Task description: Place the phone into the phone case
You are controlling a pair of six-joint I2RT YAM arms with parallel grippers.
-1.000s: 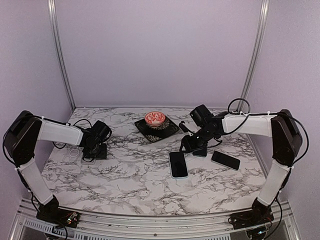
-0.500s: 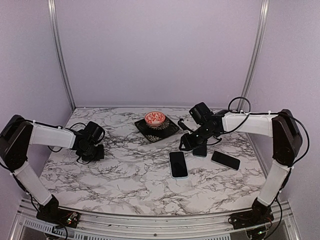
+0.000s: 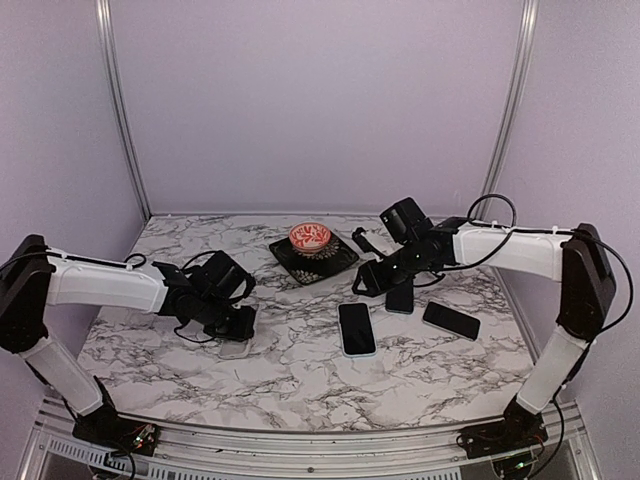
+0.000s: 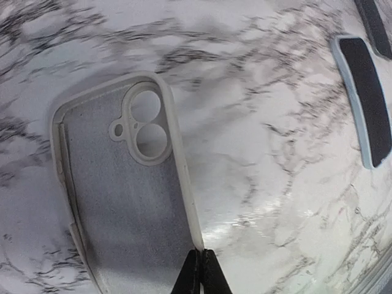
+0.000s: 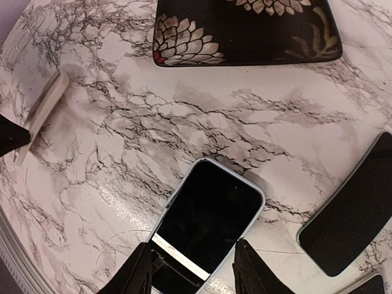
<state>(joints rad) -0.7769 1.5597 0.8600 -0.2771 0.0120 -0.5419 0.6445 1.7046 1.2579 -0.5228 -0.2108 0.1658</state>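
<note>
My left fingers [image 4: 190,278] pinch the phone case [image 4: 122,208] rim; my right fingers [image 5: 138,275] hover half-open, empty, above the uncased phone [image 5: 208,223].

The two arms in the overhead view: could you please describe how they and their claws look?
The left arm and right arm share white, boxy link covers between bulky black joints, with thin black cables looping loosely alongside. The left claw has slim black fingers tapering to points; the right claw has the same kind. I see no markings.
</note>
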